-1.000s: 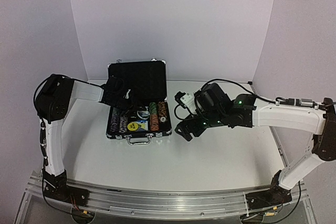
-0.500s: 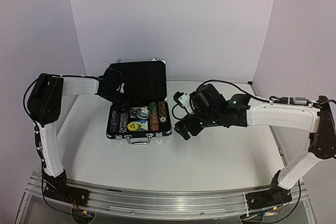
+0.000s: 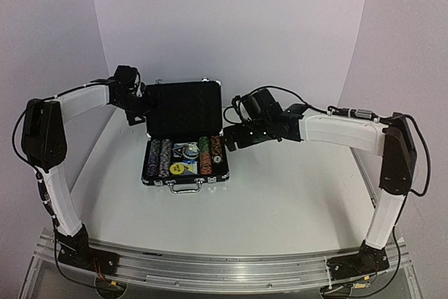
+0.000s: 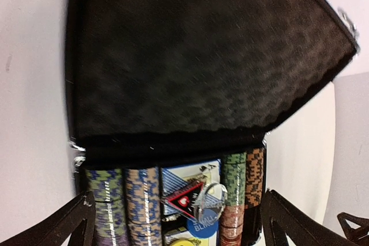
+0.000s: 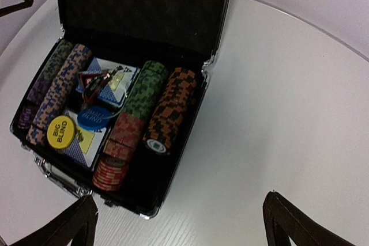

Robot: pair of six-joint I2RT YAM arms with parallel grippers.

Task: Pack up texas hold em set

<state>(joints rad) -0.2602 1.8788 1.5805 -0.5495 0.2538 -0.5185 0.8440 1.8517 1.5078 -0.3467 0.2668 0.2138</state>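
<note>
The texas hold em set's black case [image 3: 185, 173] lies open mid-table, its foam-lined lid [image 3: 186, 106] standing upright. Rows of striped chips [image 5: 170, 105] flank blue card decks [image 5: 86, 139], on which lie a yellow button [image 5: 60, 132], a blue button [image 5: 92, 117] and a black triangular marker [image 4: 185, 200]. My left gripper [image 3: 142, 106] hovers open beside the lid's left edge, looking into the open case. By the case's right back corner my right gripper [image 3: 235, 138] hangs open and empty. In the right wrist view its fingers [image 5: 75, 223] frame the case's front right corner and bare table.
The white table [image 3: 294, 194] ends at a metal rail [image 3: 224, 271] along the near side. Pale walls close in behind and at both sides. The case's handle [image 3: 185, 188] faces the near edge.
</note>
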